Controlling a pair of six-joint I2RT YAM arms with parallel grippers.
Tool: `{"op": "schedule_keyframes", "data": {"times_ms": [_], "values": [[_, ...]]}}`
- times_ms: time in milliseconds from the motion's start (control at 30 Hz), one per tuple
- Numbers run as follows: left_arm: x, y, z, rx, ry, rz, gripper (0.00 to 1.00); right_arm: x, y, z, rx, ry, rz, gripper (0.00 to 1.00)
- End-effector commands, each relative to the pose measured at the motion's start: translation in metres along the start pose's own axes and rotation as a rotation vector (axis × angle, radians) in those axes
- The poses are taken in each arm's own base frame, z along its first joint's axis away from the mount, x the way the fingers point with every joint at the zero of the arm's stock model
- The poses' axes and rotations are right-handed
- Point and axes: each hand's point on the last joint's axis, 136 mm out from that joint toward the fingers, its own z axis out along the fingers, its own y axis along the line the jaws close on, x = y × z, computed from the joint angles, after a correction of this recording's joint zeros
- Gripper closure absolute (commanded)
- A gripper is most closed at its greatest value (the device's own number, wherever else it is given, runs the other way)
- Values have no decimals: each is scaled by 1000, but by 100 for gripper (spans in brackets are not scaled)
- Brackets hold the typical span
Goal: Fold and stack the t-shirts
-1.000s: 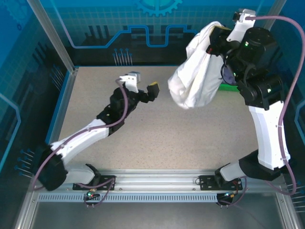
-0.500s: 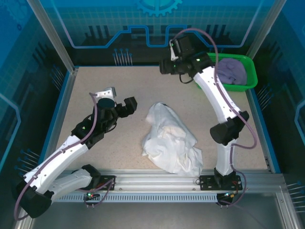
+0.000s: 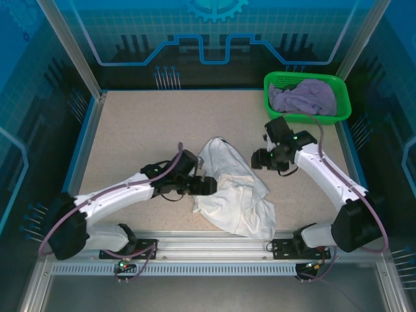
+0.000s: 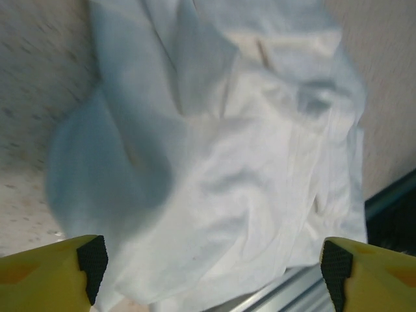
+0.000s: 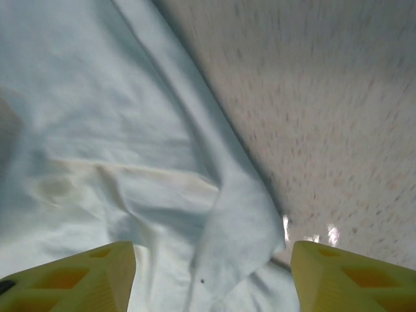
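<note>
left wrist view: the left gripper (image 4: 213,263) stands wide open, empty, over the left side of the crumpled white t-shirt (image 4: 234,162). the right gripper (image 5: 211,260) is open and empty too, above the shirt's far-right edge. spreading seems the step in hand; next each must pinch an edge and draw it outward. bare table (image 3: 143,130) lies left and far; the near rail (image 3: 214,242) is close to the shirt. the lavender t-shirt (image 3: 305,97) waits in the green basket (image 3: 302,77), far right.
</note>
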Motion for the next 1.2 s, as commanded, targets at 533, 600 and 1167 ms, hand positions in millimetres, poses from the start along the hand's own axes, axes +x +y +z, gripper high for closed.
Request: {"op": "schedule_keyframes", "data": {"times_ms": [533,600,1167], "values": [[-8,-16,54,-75,13,9,68,79,37,68,-86,211,4,57],[-9,-17,54,-74,8,13,82,79,36,70,-86,198,15,67],[-62,-62,-14,77,-185,168,58,49,21,38,-95,-7,108,100]]}}
